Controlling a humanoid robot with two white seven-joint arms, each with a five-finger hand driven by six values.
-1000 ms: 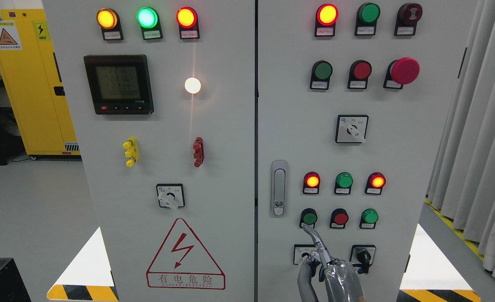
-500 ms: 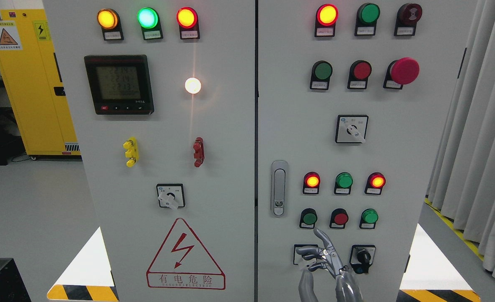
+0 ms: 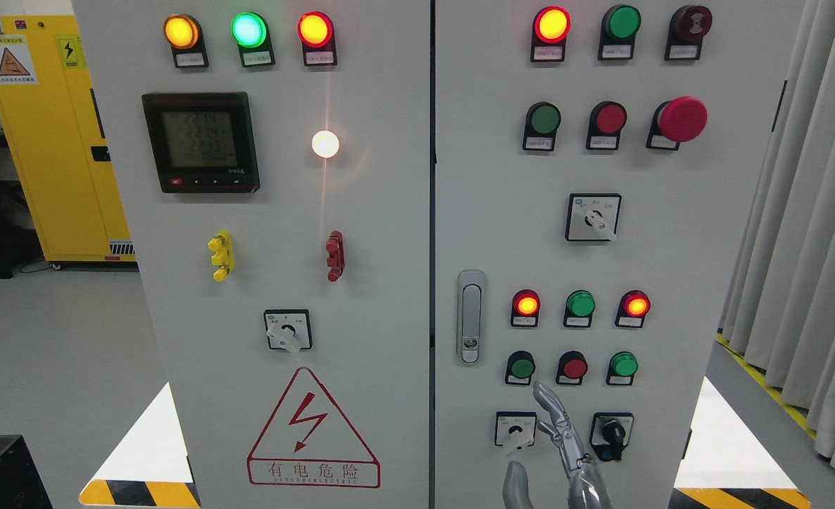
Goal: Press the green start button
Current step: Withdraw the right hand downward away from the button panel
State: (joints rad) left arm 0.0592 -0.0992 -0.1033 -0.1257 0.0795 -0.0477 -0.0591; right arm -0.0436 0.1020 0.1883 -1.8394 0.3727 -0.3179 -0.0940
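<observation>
Nearest, at bottom edge right of middle, the right hand [image 3: 565,442] reaches up w/ fingers loosely spread, holding nothing; one fingertip [image 3: 539,387] sits just below-right of the green start button [image 3: 522,367], not touching. That button is leftmost of 3 in its row: green, red button [image 3: 574,367], second green button [image 3: 623,365]. Below: 2 selector switches [image 3: 515,430]. Farther left stands a yellow cabinet [image 3: 42,134].
</observation>
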